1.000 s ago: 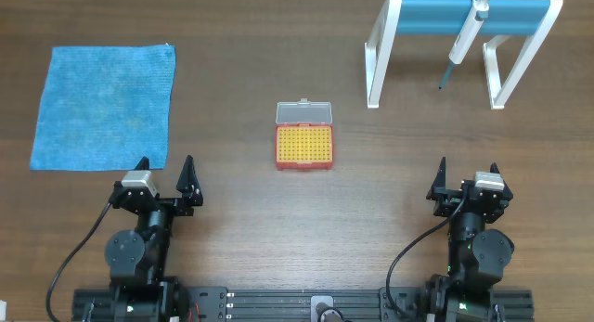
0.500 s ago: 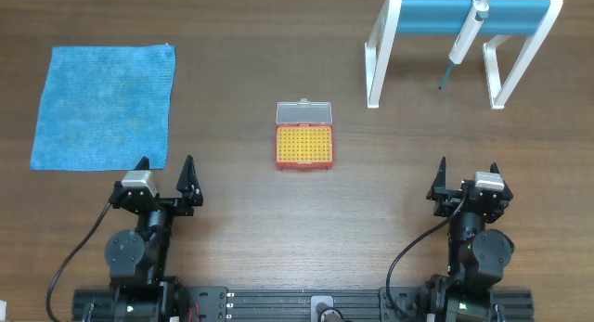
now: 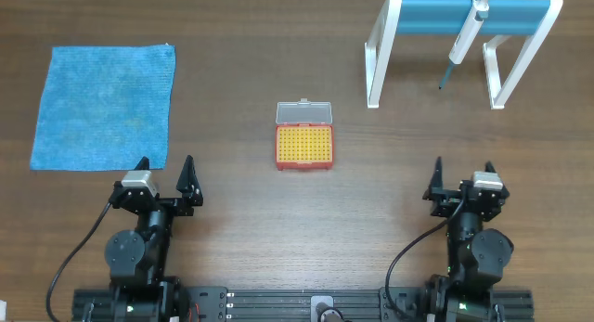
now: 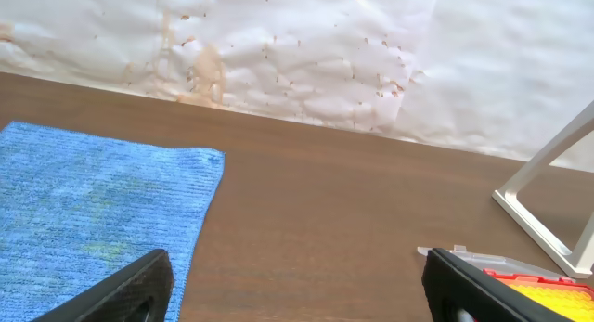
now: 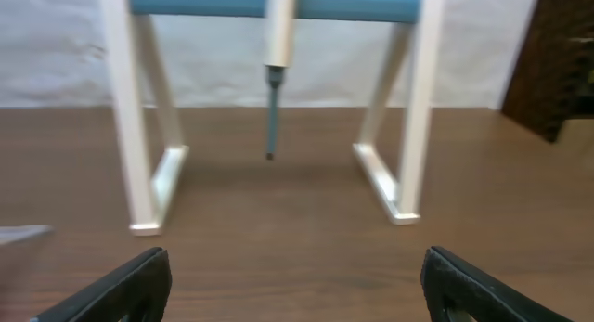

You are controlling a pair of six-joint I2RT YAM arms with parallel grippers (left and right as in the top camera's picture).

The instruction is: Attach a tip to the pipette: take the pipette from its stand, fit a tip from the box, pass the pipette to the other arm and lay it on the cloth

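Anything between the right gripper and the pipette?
No: only bare table between the right gripper and the pipette on its stand, seen in top and right wrist views.

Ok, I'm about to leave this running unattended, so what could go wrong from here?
1. The pipette hangs on the stand between its legs; the open right tool could bump a leg or the bar going in.
2. The tip box looks unfixed, lid open; pressing down off-centre might shift it.
3. The cloth lies far left, so a handover is needed; the pipette could slip then.
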